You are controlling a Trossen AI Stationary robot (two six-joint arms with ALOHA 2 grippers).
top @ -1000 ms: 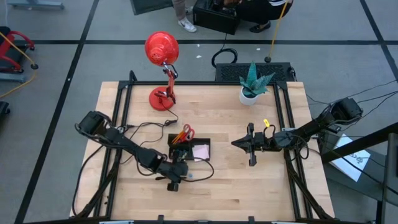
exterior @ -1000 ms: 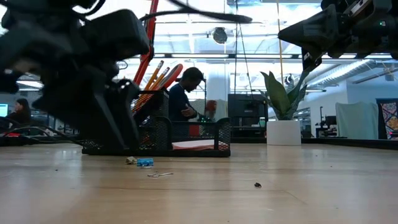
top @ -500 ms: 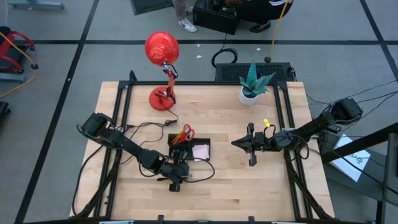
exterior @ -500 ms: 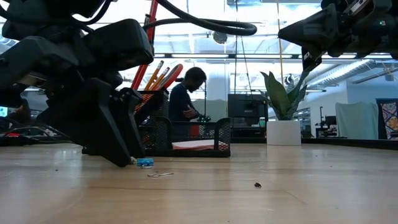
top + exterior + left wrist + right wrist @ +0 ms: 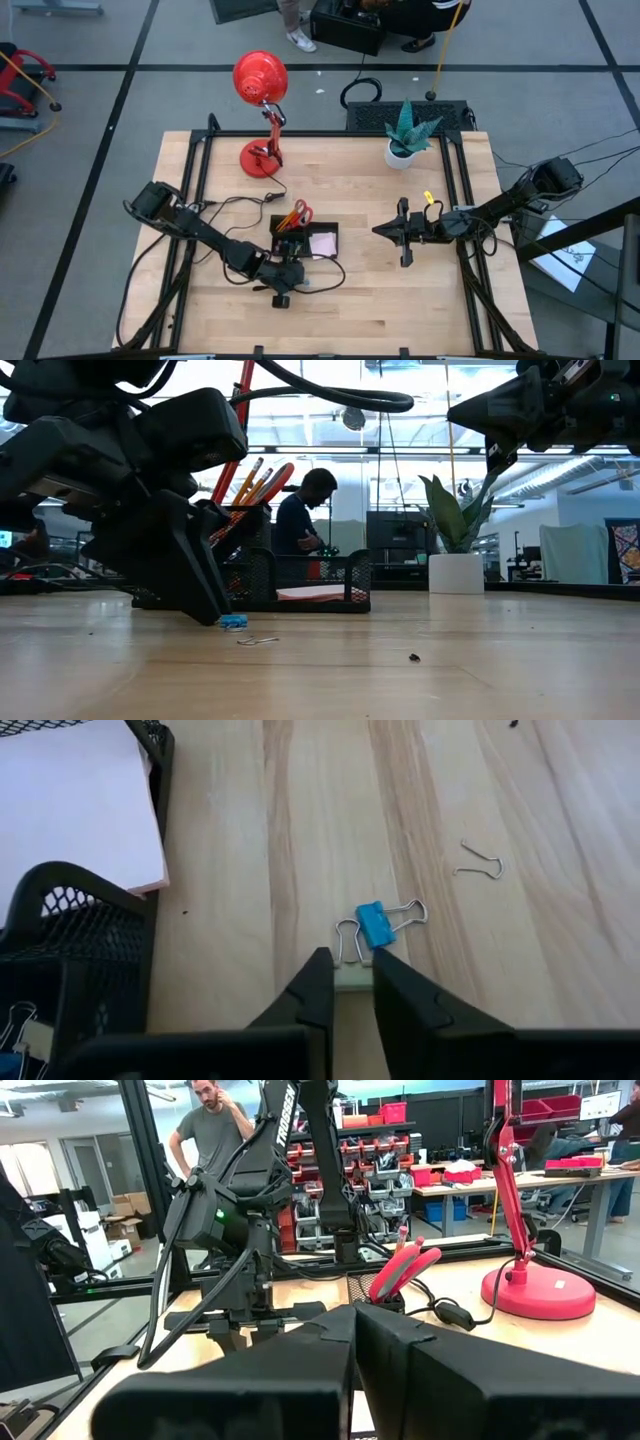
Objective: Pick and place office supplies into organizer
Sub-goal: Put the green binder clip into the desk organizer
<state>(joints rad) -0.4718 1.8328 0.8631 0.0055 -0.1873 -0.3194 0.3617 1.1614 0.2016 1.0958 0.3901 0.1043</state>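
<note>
Desk: Overhead first. What does it give?

Photographer: Shows left gripper [image 5: 283, 292] low over the counter [image 5: 400, 310], just on the near side of the organizer [image 5: 338, 240] and closer to it than any other part of either arm. Shows right gripper [image 5: 380, 231] parked well apart, out past the organizer's other side.

Desk: And from counter level?

Photographer: Puts left gripper [image 5: 213, 616] tip-down on the wood, with the blue clip [image 5: 233, 621] lying just beside the tip. Sets organizer [image 5: 330, 575] right behind, orange pencils [image 5: 250, 478] standing in it.

Desk: Left wrist camera. Holding anything?

Photographer: Looks like it. Fingers [image 5: 310, 992] drawn in to a slim gap, filled by the small yellow piece [image 5: 350, 982] sitting flat on the counter. Reads as a pinch, not yet a lift. Blue clip [image 5: 372, 923] just beyond the tips, body slightly angled, wire loop out to the right only, apparently touching the piece. Pink sticky-note pad [image 5: 70, 800] already inside the organizer [image 5: 90, 920], off to one side of the gripper.

Desk: So the next move?

Photographer: Probably up, then a short carry sideways over the mesh wall. Worth watching the clip for snagging, given how close it lies.

Desk: Right wrist camera?

Photographer: Shows right gripper [image 5: 355, 1312] closed tight with nothing in it, facing the left arm across the counter. Catches a person standing in the room behind.
</note>
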